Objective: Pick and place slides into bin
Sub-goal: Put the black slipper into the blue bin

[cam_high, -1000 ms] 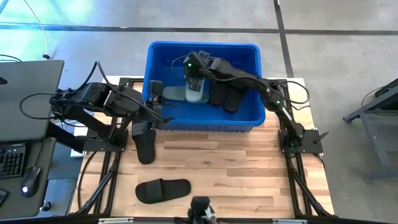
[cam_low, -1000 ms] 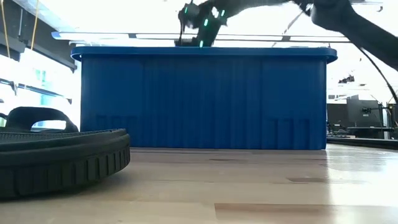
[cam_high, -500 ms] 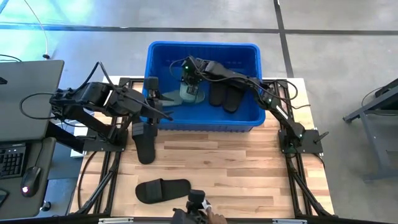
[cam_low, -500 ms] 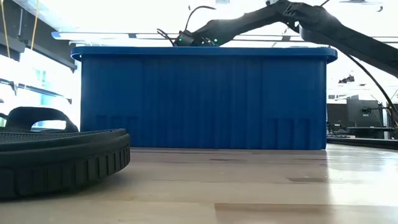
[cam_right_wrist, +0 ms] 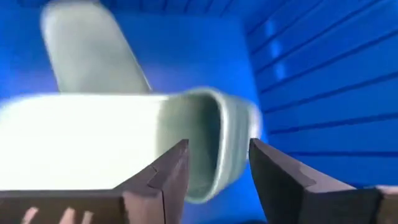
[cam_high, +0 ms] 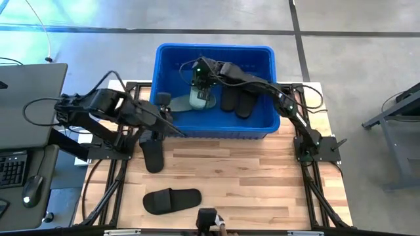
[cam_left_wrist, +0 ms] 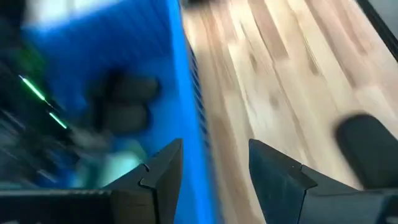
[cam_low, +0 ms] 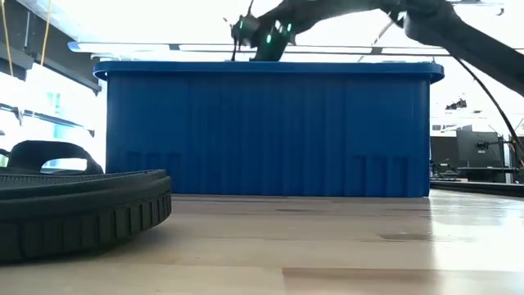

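Note:
The blue bin [cam_high: 214,54] stands at the table's far side. My right gripper [cam_high: 199,77] is open inside the bin's left half, just above a sage green slide [cam_high: 199,97], which fills the right wrist view [cam_right_wrist: 124,137]. This slide lies over a second green slide [cam_high: 178,103]. Two black slides [cam_high: 236,101] lie in the bin's right half. My left gripper [cam_left_wrist: 214,168] is open and empty over the bin's near-left wall [cam_left_wrist: 189,124]. Two more black slides lie on the table, one near the left arm [cam_high: 152,154] and one at the near edge [cam_high: 172,200]. My right gripper's open fingers [cam_right_wrist: 168,180] stand at either side of the green slide's rounded end [cam_right_wrist: 217,143], coming from above. I cannot tell whether they touch it. The slide rests inside the bin on the other green slide.
The left arm lies across the table's left edge [cam_high: 98,108]. A desk with a keyboard and mouse [cam_high: 20,170] stands left of the table. The wooden tabletop [cam_high: 249,177] is bare at the middle and right. A small device [cam_high: 209,216] sits at the near edge.
My right gripper has dipped below the bin's rim over the green slide and come back up above it. The green slide has stayed in the bin's left half. My left gripper has shifted a little toward the table's near edge beside the bin's wall.

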